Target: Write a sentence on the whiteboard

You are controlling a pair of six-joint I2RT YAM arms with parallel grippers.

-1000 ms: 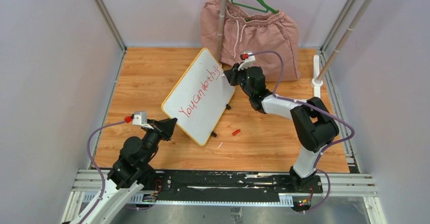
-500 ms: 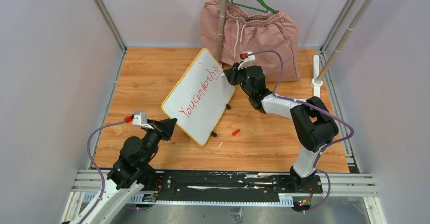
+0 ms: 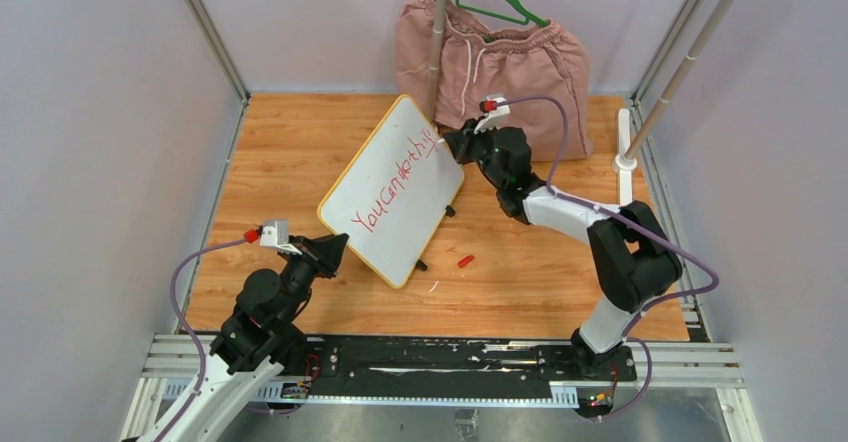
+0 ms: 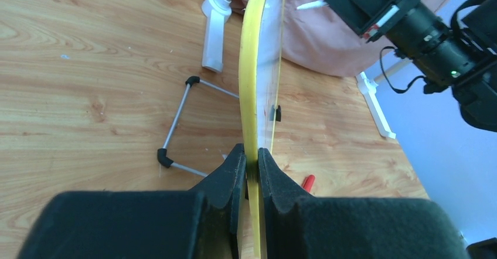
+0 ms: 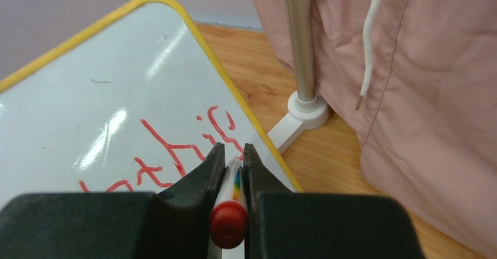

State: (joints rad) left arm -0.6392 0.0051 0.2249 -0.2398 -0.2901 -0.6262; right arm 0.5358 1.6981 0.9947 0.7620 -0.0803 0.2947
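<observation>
The whiteboard [image 3: 395, 190], white with a yellow-orange rim, stands tilted mid-table. Red lettering [image 3: 398, 180] runs along it, reading about "YouCandothis". My left gripper [image 3: 337, 247] is shut on the board's near rim [image 4: 251, 136], seen edge-on in the left wrist view. My right gripper [image 3: 447, 146] is shut on a white marker with a red end [image 5: 228, 221], its tip at the board's far end by the last letters [image 5: 217, 124]. In the right wrist view the board [image 5: 88, 95] fills the left.
A red marker cap [image 3: 465, 260] lies on the wooden table right of the board. Pink shorts [image 3: 495, 67] hang on a green hanger [image 3: 500, 0] from a rack at the back. The rack's pole [image 5: 300, 42] and white foot [image 5: 305, 112] stand close to my right gripper.
My right gripper with the marker has risen slightly at the board's far end. The left arm and the board have not moved.
</observation>
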